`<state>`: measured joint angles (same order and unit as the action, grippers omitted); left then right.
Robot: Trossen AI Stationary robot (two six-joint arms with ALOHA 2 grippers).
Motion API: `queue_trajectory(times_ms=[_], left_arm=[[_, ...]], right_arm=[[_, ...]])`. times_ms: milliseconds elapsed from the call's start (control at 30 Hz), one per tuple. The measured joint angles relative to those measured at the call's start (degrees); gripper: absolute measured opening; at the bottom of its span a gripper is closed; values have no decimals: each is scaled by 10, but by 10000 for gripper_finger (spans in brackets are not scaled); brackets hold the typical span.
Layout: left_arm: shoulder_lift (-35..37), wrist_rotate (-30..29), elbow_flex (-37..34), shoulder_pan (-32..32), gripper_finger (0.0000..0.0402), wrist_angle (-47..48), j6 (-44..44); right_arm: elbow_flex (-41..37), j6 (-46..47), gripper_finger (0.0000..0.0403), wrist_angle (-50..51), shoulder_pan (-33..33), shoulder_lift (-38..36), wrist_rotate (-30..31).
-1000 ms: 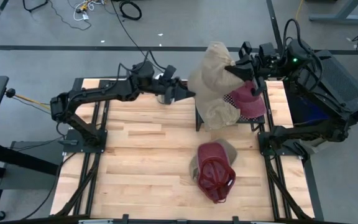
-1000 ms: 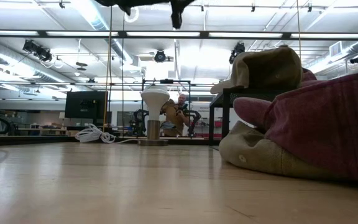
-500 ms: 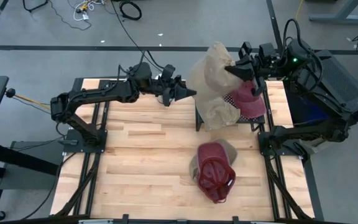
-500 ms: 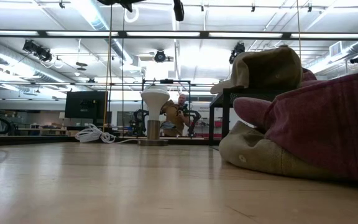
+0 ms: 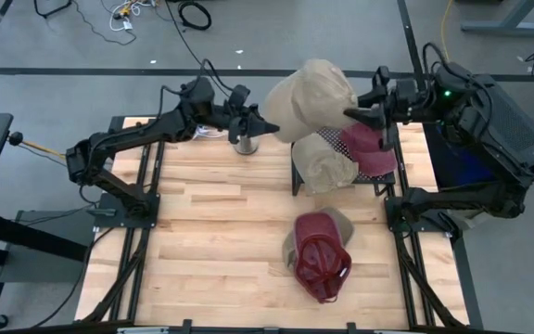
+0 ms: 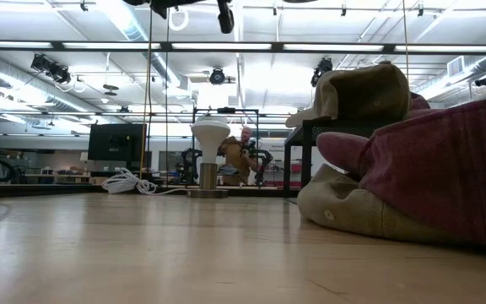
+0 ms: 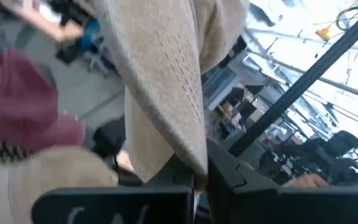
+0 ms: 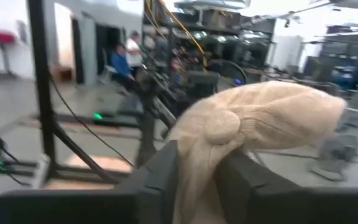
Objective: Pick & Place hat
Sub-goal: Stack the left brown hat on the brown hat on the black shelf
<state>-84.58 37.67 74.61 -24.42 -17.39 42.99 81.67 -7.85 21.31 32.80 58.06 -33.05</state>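
A tan hat point(image 5: 309, 93) hangs in the air above the table's far edge, between my two grippers. My left gripper point(image 5: 261, 127) is shut on its left side. My right gripper point(image 5: 360, 116) stands at its right side, open, with the hat's crown point(image 8: 253, 118) lying between its fingers point(image 8: 160, 177). Below the hat, a black stand point(image 5: 295, 176) carries another tan hat point(image 5: 327, 167) and a maroon hat point(image 5: 371, 148). A maroon cap point(image 5: 323, 260) lies on a tan cap near the table's middle. My left gripper pinches a hanging edge of the tan hat's cloth point(image 7: 188, 158) between its two fingers, coming level from the table's left. The hat is lifted clear, and its cloth rises from the fingers. My right gripper has the crown's cloth point(image 8: 194, 155) between its parted fingers; whether they touch it, I cannot tell.
A short metal cylinder point(image 5: 242, 144) stands on the table under my left gripper. In the low view the two stacked caps point(image 6: 429, 181) fill the near right. Bare wood point(image 5: 202, 250) lies to the left of the caps.
My left gripper has shut on the tan hat's left side and gone up and toward the far left corner. The hat has been drawn leftward and lifted clear of the stand's hats. My right gripper has drawn back a little toward the right edge.
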Motion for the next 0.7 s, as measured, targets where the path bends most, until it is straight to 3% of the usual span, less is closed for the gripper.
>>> queue_trajectory(times_ms=[200, 333, 500, 700], left_arm=[[0, 7, 0, -7, 13, 74, 22], [2, 4, 0, -10, 15, 98, 31], [4, 1, 0, -9, 14, 106, 29], [7, -1, 0, -14, 15, 114, 29]], right_arm=[[0, -111, 211, 86, 0, 3, 27], [0, -188, 275, 157, 0, 2, 129], [0, -201, 339, 201, 0, 3, 216], [0, -215, 386, 212, 0, -4, 231]])
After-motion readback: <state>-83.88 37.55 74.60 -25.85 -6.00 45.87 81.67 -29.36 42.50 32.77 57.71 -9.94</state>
